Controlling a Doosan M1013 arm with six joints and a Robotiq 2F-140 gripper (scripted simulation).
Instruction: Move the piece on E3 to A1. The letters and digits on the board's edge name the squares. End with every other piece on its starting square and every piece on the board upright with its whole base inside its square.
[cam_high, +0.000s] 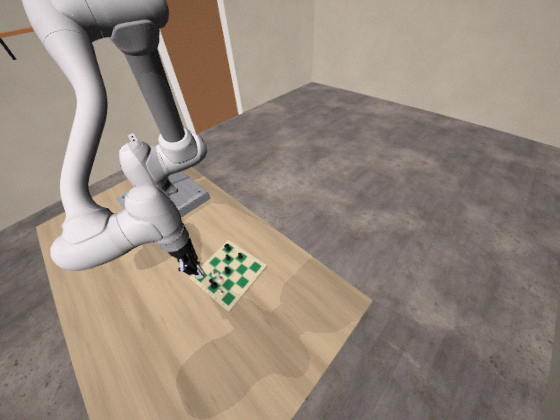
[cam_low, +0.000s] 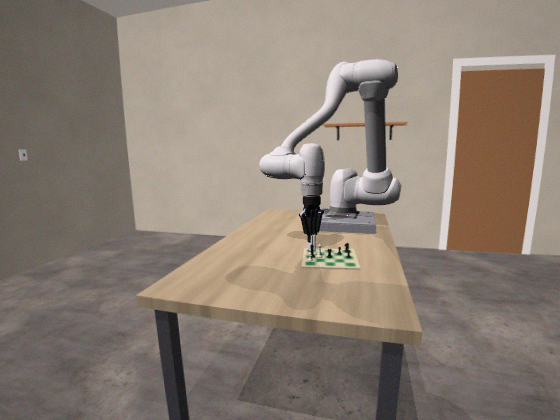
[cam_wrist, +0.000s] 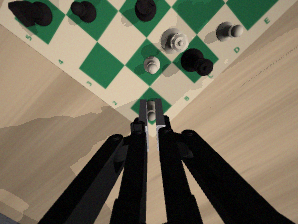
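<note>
My gripper (cam_wrist: 151, 109) (cam_high: 198, 273) (cam_low: 312, 249) is shut on a small white pawn (cam_wrist: 150, 115), with the fingertips pinching its body. It hangs low over the green corner square A1 (cam_wrist: 141, 104) of the green and cream chessboard (cam_high: 231, 304) (cam_low: 353, 265). I cannot tell whether the pawn's base touches the board. In the wrist view, a white pawn (cam_wrist: 152, 63), a taller white piece (cam_wrist: 173, 40) and a black piece (cam_wrist: 196, 61) stand upright just beyond the corner. Another white pawn (cam_wrist: 230, 31) stands near the D edge.
More black pieces (cam_wrist: 31, 13) (cam_wrist: 83, 10) (cam_wrist: 145, 8) stand on the far rows. The board lies on a wooden table (cam_high: 125, 325) (cam_low: 280, 290). The arm's grey base plate (cam_high: 187, 195) (cam_low: 350, 222) is at the table's back end.
</note>
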